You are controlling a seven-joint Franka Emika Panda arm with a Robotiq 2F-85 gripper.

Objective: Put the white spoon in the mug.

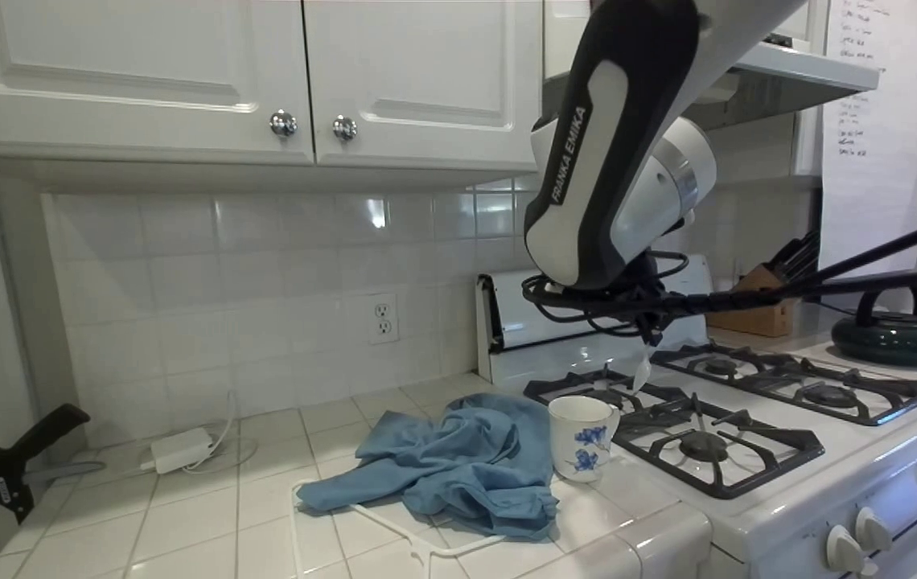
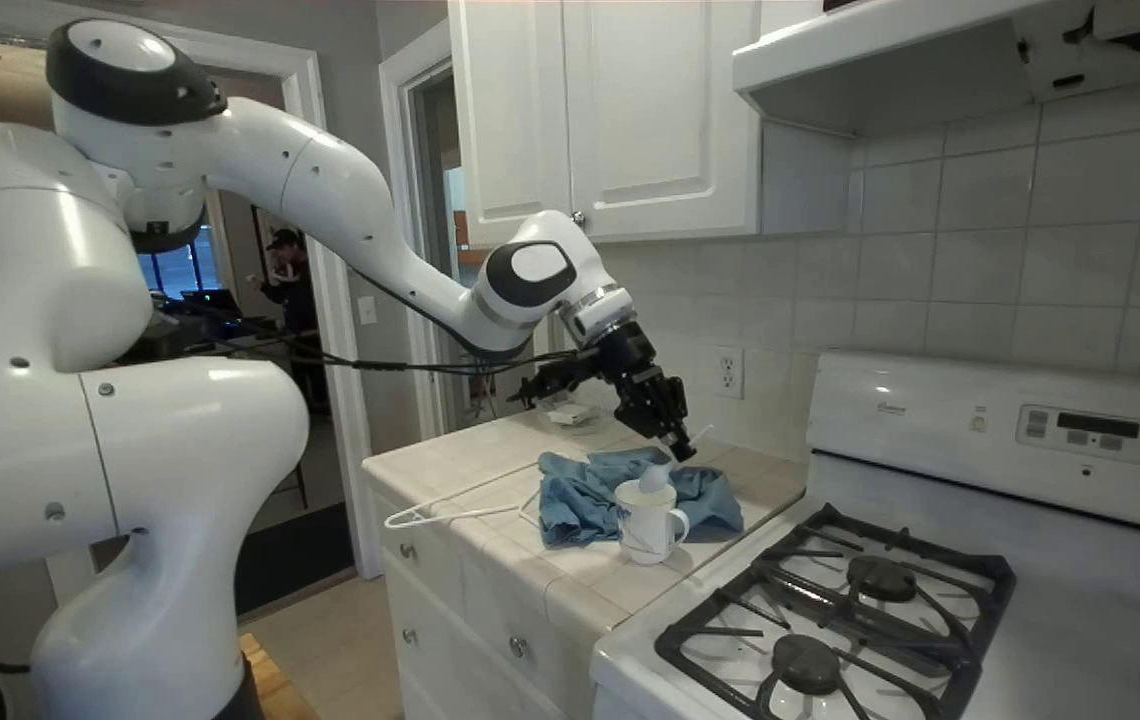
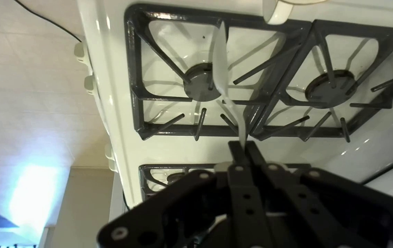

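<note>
My gripper (image 3: pixel 244 146) is shut on the handle of the white spoon (image 3: pixel 220 65), whose bowl points away from the fingers. In an exterior view the spoon (image 1: pixel 642 373) hangs bowl down from the gripper (image 1: pixel 651 334), right of and above the mug (image 1: pixel 573 438). In an exterior view the spoon bowl (image 2: pixel 656 477) overlaps the rim of the mug (image 2: pixel 646 525), below the gripper (image 2: pixel 682 448). The white mug with blue flowers stands upright on the tiled counter. In the wrist view only the mug's handle (image 3: pixel 280 13) and a bit of rim show; the spoon lies apart from it.
A blue cloth (image 1: pixel 466 462) lies against the mug, with a white hanger (image 1: pixel 418 547) beside it. The stove with black grates (image 1: pixel 720 482) adjoins the counter. A dark kettle (image 1: pixel 893 338) and knife block (image 1: pixel 752 314) stand beyond. Cabinets (image 1: pixel 426 80) hang above.
</note>
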